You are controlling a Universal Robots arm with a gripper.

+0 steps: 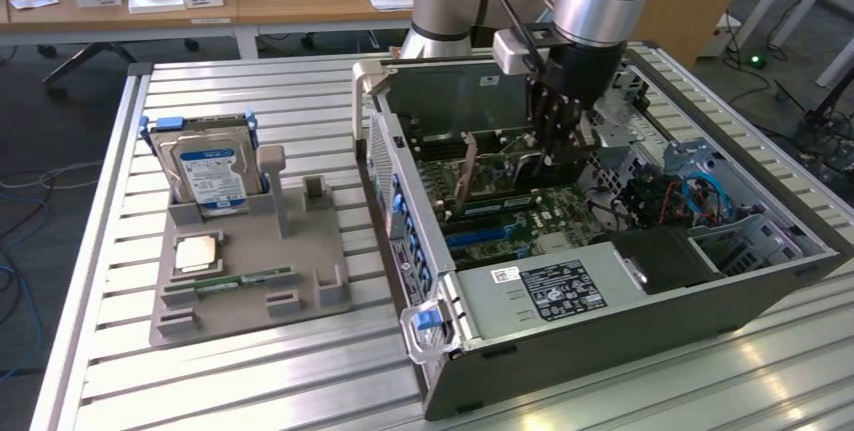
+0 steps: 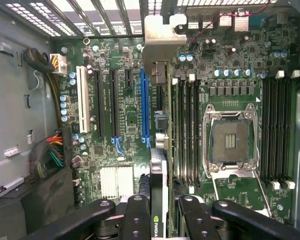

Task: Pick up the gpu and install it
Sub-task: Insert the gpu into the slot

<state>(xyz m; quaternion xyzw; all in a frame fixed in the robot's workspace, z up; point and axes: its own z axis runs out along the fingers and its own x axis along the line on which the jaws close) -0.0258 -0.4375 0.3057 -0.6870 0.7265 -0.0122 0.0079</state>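
The gpu runs edge-on between my fingers over the green motherboard. Its silver end bracket sits at the case's slotted rear wall. My gripper is shut on the card, one black finger on each face. The card lies just beside the long blue slot, between it and the memory slots. I cannot tell whether it is seated. In the exterior view my gripper reaches down into the open computer case, with the gpu held upright over the board.
The empty processor socket and bundled power cables flank the card. On the table at the exterior view's left, a grey fixture holds a hard drive, a chip and a green memory stick. The power supply fills the case's near end.
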